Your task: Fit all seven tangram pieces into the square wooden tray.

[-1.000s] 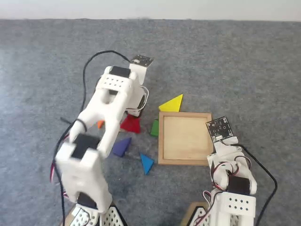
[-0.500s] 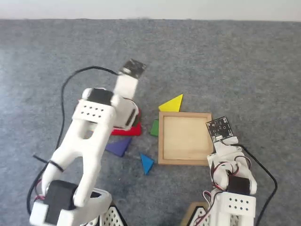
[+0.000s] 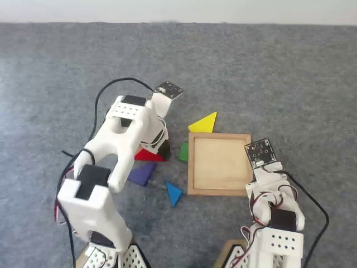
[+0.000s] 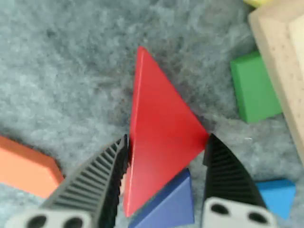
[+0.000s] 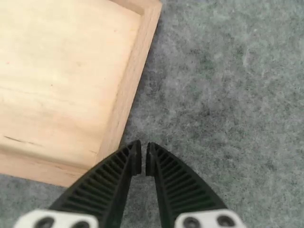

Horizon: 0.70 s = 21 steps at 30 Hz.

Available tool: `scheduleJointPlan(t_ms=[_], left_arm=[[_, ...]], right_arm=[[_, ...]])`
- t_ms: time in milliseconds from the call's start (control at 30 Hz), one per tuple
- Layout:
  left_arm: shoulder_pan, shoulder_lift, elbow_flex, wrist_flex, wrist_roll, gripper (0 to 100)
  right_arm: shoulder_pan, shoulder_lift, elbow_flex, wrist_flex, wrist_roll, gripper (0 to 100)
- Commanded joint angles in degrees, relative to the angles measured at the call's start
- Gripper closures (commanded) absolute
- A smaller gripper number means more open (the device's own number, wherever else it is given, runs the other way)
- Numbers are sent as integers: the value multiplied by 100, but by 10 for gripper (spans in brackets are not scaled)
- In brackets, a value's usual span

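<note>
Here the left claw (image 4: 167, 138) stands open astride the red triangle (image 4: 152, 114), tips at its edges; it lies on the carpet (image 3: 279, 72) near the tray (image 3: 219, 135). The right claw (image 5: 143, 147) is closed, just beside the tray's corner.

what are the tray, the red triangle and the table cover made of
The tray looks like pale unfinished wood: faint grain lines and a matte surface. The red triangle is probably painted wood, though plastic is possible: flat, even colour, a slight sheen and crisp, thick edges. The table cover seems to be grey felt or low-pile carpet, judging by its fuzzy, mottled fibres.
</note>
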Motion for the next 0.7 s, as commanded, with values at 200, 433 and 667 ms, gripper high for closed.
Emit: scheduleJointPlan(t_ms=[200, 433, 667], left_arm=[[510, 387, -435, 853, -35, 948], [1231, 167, -523, 1187, 123, 991], [1442, -1240, -435, 1846, 123, 991]], right_arm=[[4, -57, 97, -110, -18, 959], [4, -57, 97, -110, -18, 959], [4, -57, 97, -110, -18, 959]])
